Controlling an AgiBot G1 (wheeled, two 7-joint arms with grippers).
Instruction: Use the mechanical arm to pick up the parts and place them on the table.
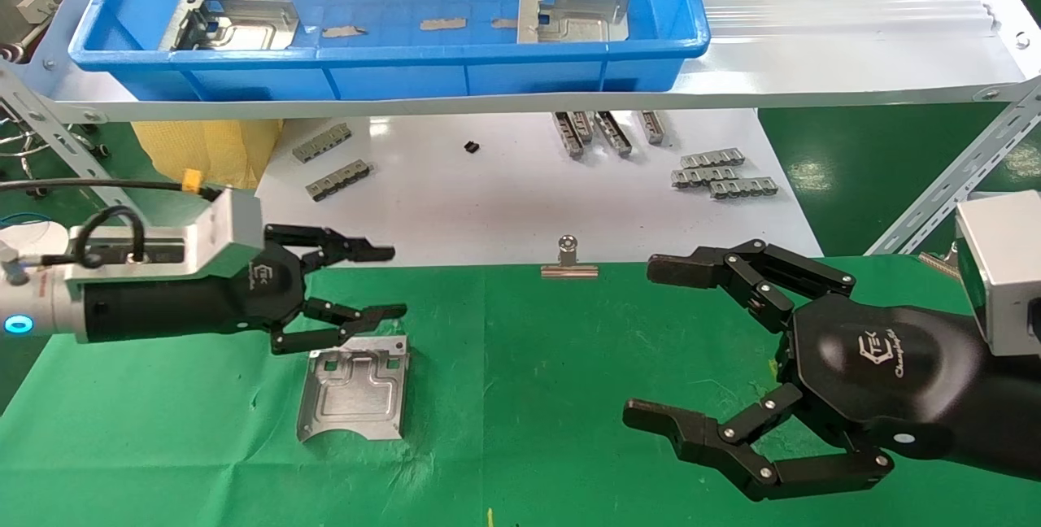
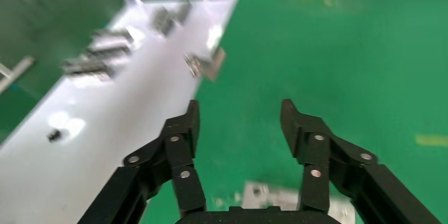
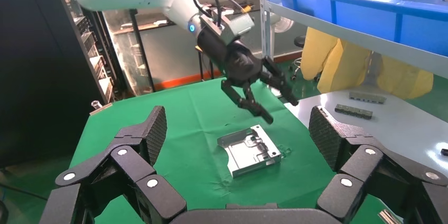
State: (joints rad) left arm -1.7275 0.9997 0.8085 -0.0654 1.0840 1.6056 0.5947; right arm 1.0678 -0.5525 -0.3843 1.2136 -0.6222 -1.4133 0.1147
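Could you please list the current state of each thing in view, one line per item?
Left gripper: open, empty, raised above the plate on the cloth.
Right gripper: open, empty, over the green table.
Plate on the cloth: lying flat, released.
Left tray plate: resting in the blue tray.
Right tray plate: resting in the tray.
Binder clip: clamped on the cloth edge.

Part [image 1: 354,387]: silver-grey stamped plate, roughly square, embossed outline, square cut-outs, curved notch on the near edge; lay flat on the green bench [image 1: 529,429], just below the left arm's [image 1: 244,287] spread fingers [image 1: 358,317], not touching them. Two more parts [image 1: 230,23] [image 1: 572,15] lay well apart in the raised blue tray [image 1: 390,71]. Right arm [image 1: 886,372]: black, fingers [image 1: 691,429] spread wide, empty, over the bench.
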